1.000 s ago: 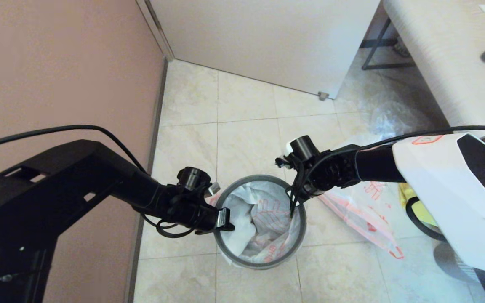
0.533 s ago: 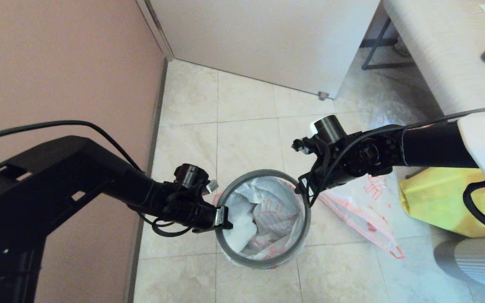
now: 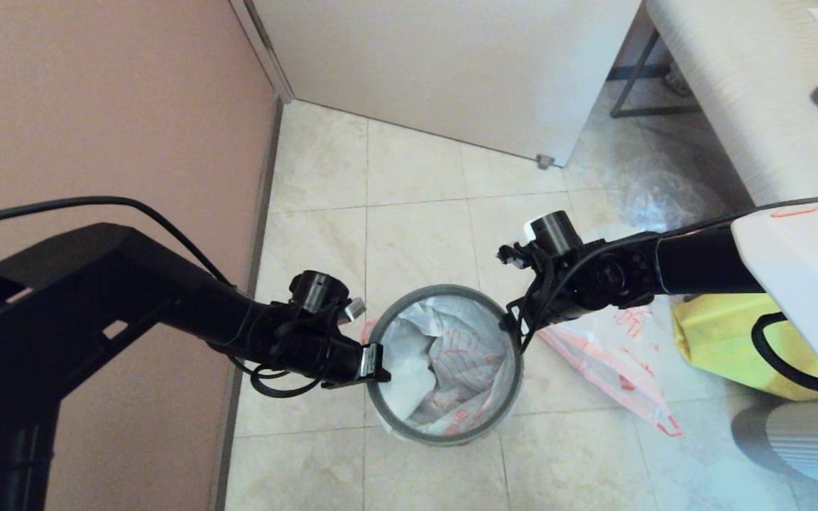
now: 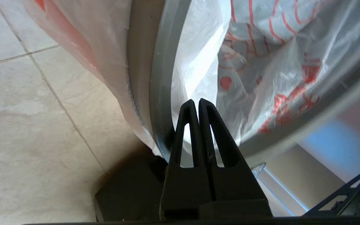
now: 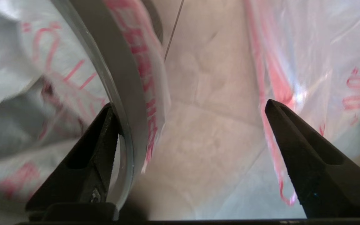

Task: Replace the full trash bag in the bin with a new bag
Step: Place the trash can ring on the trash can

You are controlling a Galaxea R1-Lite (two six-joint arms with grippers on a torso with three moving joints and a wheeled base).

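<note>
The bin stands on the tiled floor with its grey hoop [image 3: 444, 289] as its rim. A crumpled white bag with red print [image 3: 462, 362] fills it, and its pink-red band hangs outside the hoop. My left gripper [image 3: 379, 362] is shut at the bin's left rim. In the left wrist view its tips [image 4: 197, 101] lie over the bag [image 4: 261, 62], just inside the hoop [image 4: 164, 62]. My right gripper [image 3: 514, 332] is open at the right rim and straddles the hoop [image 5: 123, 72]. The flat new bag [image 3: 608, 355] lies on the floor beside it.
A pink wall [image 3: 96, 106] runs close on the left, and a white panel [image 3: 451, 64] stands behind. A yellow fabric bag [image 3: 728, 341] sits right of the new bag. A clear crinkly bag [image 3: 654, 195] lies by a bench [image 3: 757, 85].
My right gripper has come up out of the bin's mouth, swung right and settled over the right rim. The left gripper has barely moved.
</note>
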